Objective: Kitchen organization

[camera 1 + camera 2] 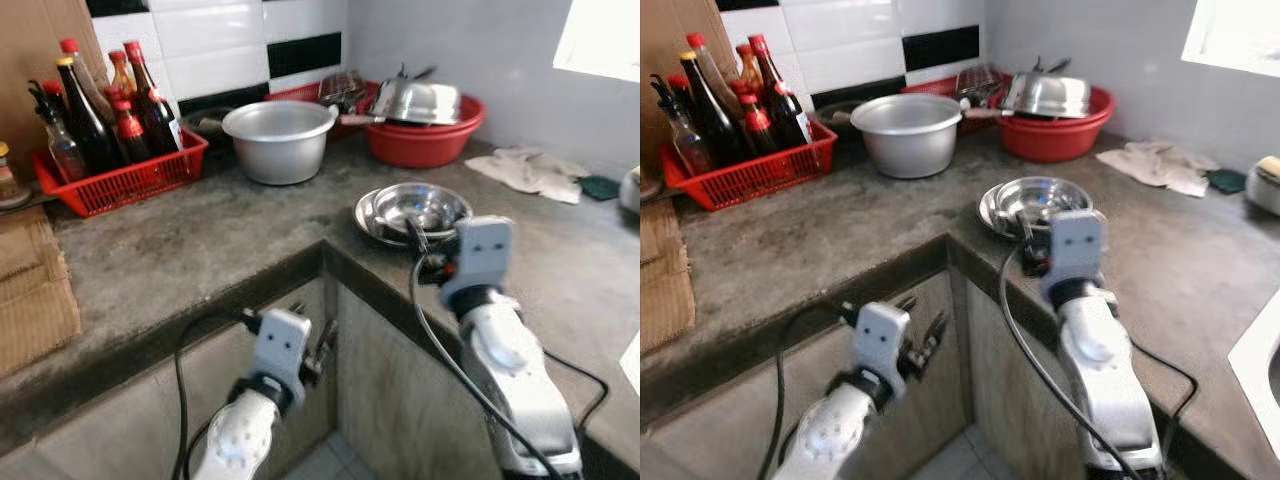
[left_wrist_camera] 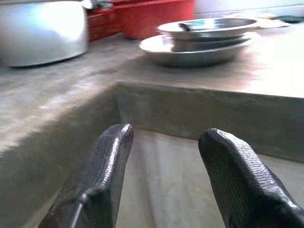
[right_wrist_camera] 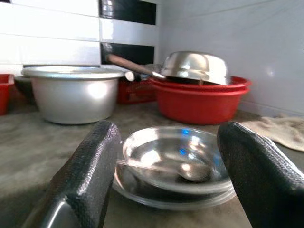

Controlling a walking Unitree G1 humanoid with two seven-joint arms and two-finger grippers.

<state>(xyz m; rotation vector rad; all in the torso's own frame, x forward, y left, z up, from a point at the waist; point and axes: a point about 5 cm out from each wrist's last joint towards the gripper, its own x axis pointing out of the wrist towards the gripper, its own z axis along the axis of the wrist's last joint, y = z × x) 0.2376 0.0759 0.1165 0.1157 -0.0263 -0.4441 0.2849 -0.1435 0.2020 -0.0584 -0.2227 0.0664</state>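
right pincer [image 3: 166, 175] spread wide, facing steel bowl [image 1: 420, 205] (spoon [image 3: 164, 167] inside) to straddle it | left pincer [image 2: 166, 175] apart, idle below surface [image 1: 200, 240]

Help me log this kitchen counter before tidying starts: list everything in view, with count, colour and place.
Sauce bottles: several, dark with red or yellow caps, in the red basket at the counter's left.
Pot: one, silver, middle back of the counter.
Red basins: two, nested, back right, with an upturned steel bowl on them.
Steel bowl and plate stack: silver, near the counter's inner corner, spoon inside.
Cloth: one, beige, right.
Green pad: one, far right.
Left end effector: open, below the counter edge.
Right end effector: open, facing the stack.
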